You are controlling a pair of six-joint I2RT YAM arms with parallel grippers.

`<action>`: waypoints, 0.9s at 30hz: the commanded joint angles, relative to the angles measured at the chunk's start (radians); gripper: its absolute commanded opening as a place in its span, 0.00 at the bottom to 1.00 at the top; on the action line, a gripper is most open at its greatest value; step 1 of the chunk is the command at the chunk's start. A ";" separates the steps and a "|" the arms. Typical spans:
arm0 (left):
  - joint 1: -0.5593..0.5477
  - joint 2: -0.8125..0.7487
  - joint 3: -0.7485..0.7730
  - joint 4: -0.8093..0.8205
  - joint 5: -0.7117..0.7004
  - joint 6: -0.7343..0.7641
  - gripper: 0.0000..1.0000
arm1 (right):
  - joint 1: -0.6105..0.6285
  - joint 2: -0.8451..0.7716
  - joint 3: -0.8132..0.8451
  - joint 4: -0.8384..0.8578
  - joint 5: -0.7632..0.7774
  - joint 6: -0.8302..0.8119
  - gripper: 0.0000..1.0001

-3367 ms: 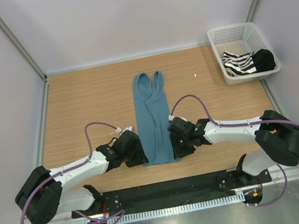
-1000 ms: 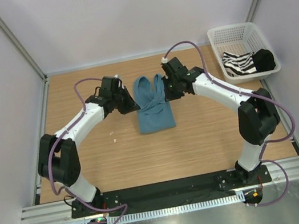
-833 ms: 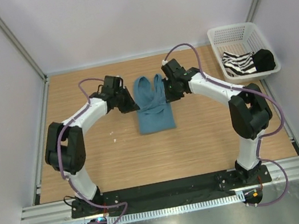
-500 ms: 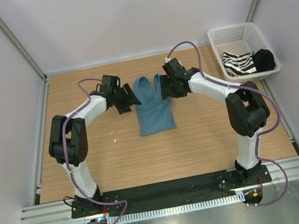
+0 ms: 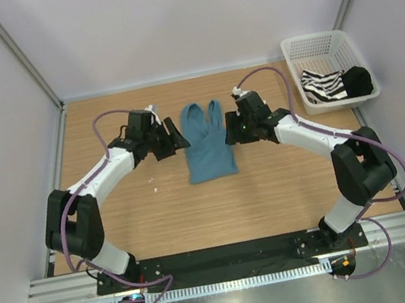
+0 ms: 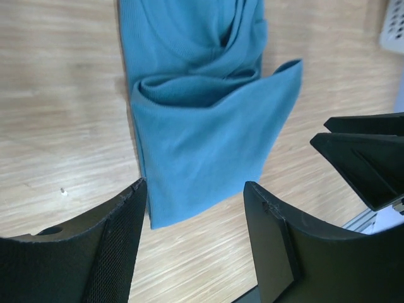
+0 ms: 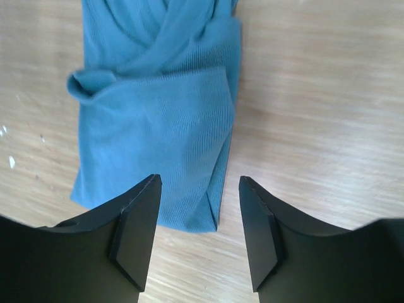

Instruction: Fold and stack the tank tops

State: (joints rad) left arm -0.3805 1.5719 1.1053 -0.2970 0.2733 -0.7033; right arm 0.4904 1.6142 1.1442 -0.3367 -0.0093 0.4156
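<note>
The teal-blue tank top (image 5: 209, 150) lies in the middle of the table, its lower half doubled up over the strap end. My left gripper (image 5: 182, 140) stands open just left of it, holding nothing. At the top's right side my right gripper (image 5: 229, 134) is open too and empty. From the left wrist, the teal top (image 6: 202, 139) shows beyond the open left gripper (image 6: 194, 189). The right wrist view has the teal top (image 7: 158, 126) past the open right gripper (image 7: 199, 183). The striped tank top (image 5: 324, 87) lies in the basket.
The white mesh basket (image 5: 314, 42) stands at the back right and also holds a black item (image 5: 357, 81). A small white speck (image 5: 153, 179) lies on the wood left of the teal top. White walls close the table on three sides.
Both grippers carried the teal top's hem up over its strap end, then opened and let go. They have since drawn slightly outward from the folded cloth.
</note>
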 commanded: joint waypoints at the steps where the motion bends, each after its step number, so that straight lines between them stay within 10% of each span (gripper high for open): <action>1: -0.018 0.022 -0.007 0.016 0.035 0.050 0.64 | -0.003 -0.034 -0.078 0.115 -0.122 -0.011 0.57; 27: -0.179 0.545 0.590 -0.171 0.092 0.171 0.60 | -0.003 0.032 -0.314 0.361 -0.354 0.012 0.53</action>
State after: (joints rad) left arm -0.5419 2.1010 1.6444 -0.4301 0.3290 -0.5632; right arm 0.4896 1.6455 0.8402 -0.0349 -0.3470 0.4221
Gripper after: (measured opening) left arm 0.608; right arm 0.524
